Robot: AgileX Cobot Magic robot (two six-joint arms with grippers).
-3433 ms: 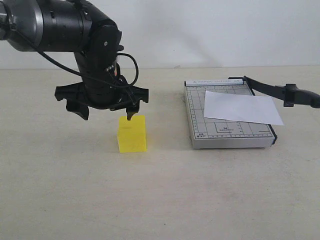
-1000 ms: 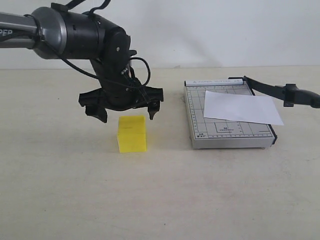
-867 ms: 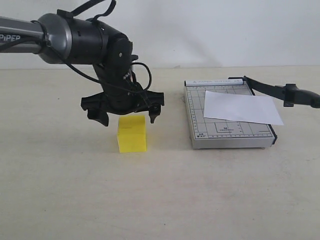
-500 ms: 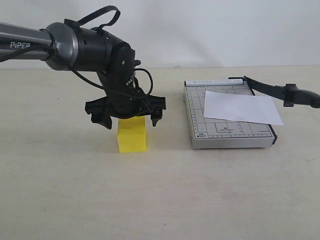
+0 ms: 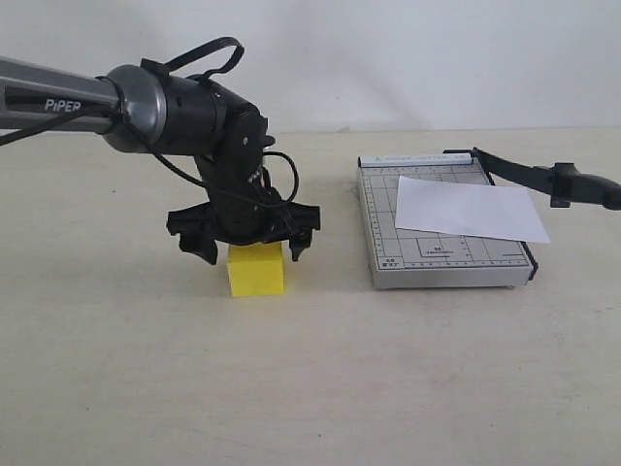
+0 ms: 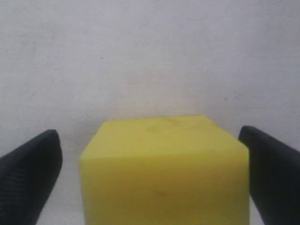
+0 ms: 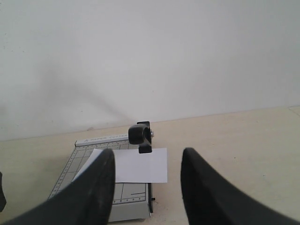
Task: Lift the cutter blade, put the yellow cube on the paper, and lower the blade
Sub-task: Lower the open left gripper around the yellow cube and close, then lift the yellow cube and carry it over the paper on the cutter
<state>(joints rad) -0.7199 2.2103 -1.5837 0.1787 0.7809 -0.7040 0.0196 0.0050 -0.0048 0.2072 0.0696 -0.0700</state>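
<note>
The yellow cube (image 5: 257, 271) stands on the table, left of the grey cutter board (image 5: 388, 243). My left gripper (image 5: 250, 252) is open and straddles the cube's upper part, one finger on each side with a gap to each. In the left wrist view the yellow cube (image 6: 164, 173) fills the space between the black fingers (image 6: 28, 173). The paper (image 5: 469, 209) lies on the board. The cutter blade (image 5: 529, 175) is raised, its handle out past the board's right edge. My right gripper (image 7: 147, 154) is open, apart from the blade handle (image 7: 140, 135) and the paper (image 7: 138, 166).
A white wall runs behind the beige table (image 5: 310, 388). The board's gridded surface (image 7: 84, 157) shows beside the paper in the right wrist view. Bare tabletop lies between the cube and the board.
My left gripper has moved right and come down over the yellow cube, so its open fingers now flank it. The cube, paper and blade have not moved.
</note>
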